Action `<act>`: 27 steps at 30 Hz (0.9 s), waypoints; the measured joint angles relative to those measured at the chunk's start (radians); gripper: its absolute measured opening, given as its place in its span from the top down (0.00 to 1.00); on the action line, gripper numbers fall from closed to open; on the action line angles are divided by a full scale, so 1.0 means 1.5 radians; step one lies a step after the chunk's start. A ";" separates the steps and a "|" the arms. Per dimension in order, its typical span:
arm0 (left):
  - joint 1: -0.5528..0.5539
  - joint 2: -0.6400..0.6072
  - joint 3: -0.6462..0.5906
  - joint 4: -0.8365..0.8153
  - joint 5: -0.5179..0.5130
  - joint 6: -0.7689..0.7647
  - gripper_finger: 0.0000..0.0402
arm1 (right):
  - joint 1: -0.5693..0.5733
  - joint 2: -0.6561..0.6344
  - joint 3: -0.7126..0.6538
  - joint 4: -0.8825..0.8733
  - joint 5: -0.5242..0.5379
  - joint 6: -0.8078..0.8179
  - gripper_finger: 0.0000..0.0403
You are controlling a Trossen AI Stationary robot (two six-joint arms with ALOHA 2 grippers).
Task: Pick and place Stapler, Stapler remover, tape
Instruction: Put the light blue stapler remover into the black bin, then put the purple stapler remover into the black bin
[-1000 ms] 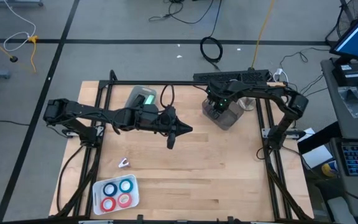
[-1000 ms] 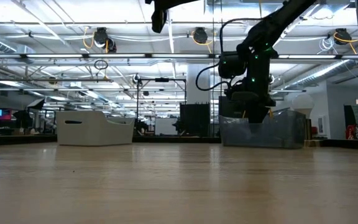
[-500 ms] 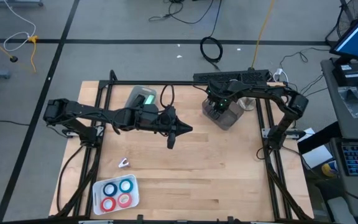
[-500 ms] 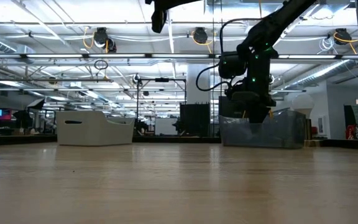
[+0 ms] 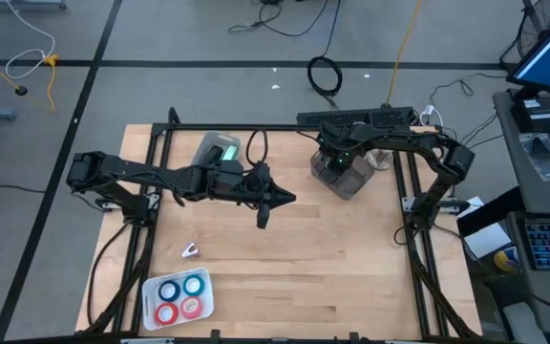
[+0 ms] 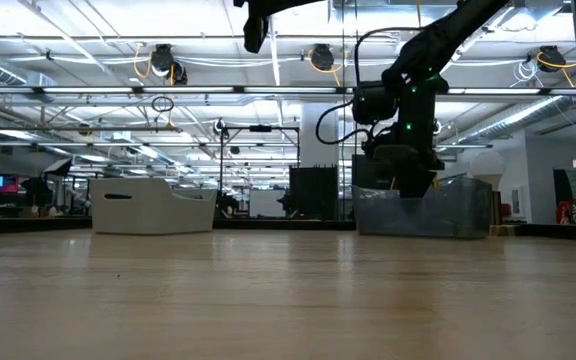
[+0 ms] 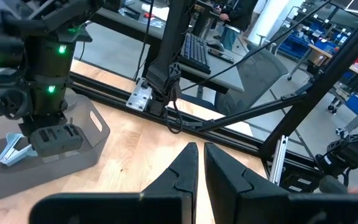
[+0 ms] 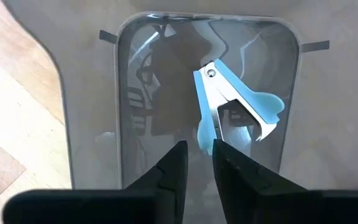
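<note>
A blue staple remover (image 8: 235, 106) lies flat on the floor of a clear bin (image 5: 344, 178). My right gripper (image 8: 199, 152) hangs in that bin, fingers a narrow gap apart, with the remover just beyond their tips; in the left wrist view the remover (image 7: 11, 149) lies beside the gripper, untouched. My left gripper (image 5: 264, 216) is shut and held high over the table's middle, holding nothing. A pale bin (image 5: 220, 149) rests on the table by the far edge. Two blue and two red tape rolls (image 5: 180, 296) lie in a small clear tray near the near-left corner.
A small white object (image 5: 190, 251) lies on the table between the pale bin and the tape tray (image 5: 205, 304). Black frame rails (image 5: 256, 130) run along the far, left and right sides. Bare wood (image 5: 332, 268) spreads across the middle and the near right.
</note>
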 joint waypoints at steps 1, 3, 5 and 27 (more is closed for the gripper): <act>0.000 0.000 0.000 0.000 0.000 0.001 0.94 | 0.000 -0.007 0.000 -0.002 -0.007 0.000 0.82; 0.000 0.000 0.000 0.000 0.000 0.003 0.94 | 0.001 -0.026 0.000 -0.001 -0.028 0.002 0.82; 0.000 0.000 0.000 0.000 0.001 0.005 0.94 | 0.003 -0.055 -0.001 -0.005 -0.046 0.004 0.82; 0.004 -0.037 0.001 -0.242 0.053 0.042 0.94 | 0.196 -0.660 -0.248 0.303 -0.046 0.113 0.93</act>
